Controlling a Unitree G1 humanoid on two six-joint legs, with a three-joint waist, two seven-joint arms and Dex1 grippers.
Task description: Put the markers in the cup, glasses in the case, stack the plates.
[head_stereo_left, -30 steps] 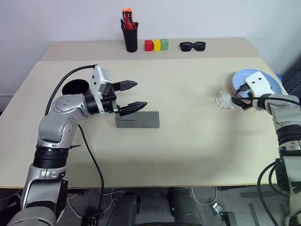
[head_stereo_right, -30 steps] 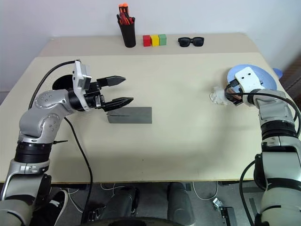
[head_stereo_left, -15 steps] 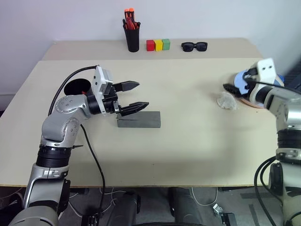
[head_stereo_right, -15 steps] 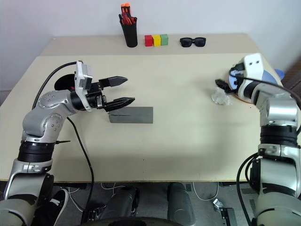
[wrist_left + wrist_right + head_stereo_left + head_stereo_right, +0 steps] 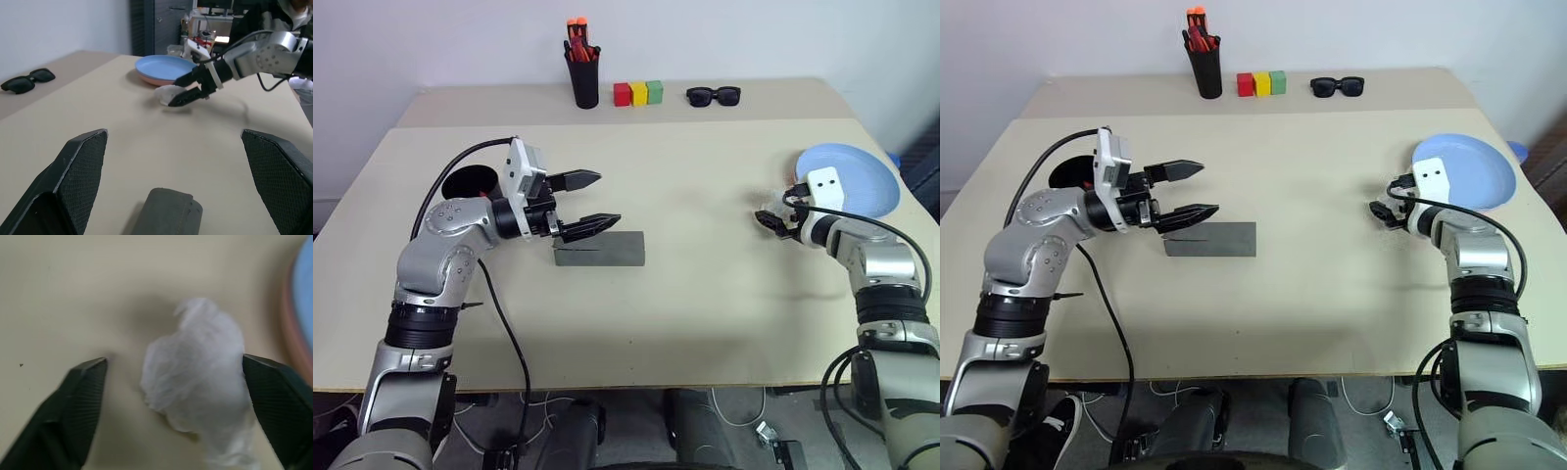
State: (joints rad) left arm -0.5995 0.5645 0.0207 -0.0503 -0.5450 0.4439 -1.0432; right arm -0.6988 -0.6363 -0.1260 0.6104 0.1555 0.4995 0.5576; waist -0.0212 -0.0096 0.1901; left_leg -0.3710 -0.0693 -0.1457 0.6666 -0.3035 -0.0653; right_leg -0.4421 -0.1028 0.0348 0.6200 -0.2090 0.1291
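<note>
Now that the right tool point(image 5: 1378, 211) has come down off the plates and swung left, it sits low over a crumpled white wad point(image 5: 195, 396) on the worktop point(image 5: 705, 294), its fingers apart on either side of the wad without touching it. That suggests the plates are finished: the light blue plate point(image 5: 852, 176) lies on the salmon pink one point(image 5: 146, 78), just beyond the wad. Across the worktop the left tool point(image 5: 589, 202) still hangs motionless, fingers spread wide, above the closed grey case point(image 5: 600, 249). Behind its arm stands the black cup point(image 5: 470, 182). The wire-rimmed glasses cannot be made out, so that step cannot be judged.
</note>
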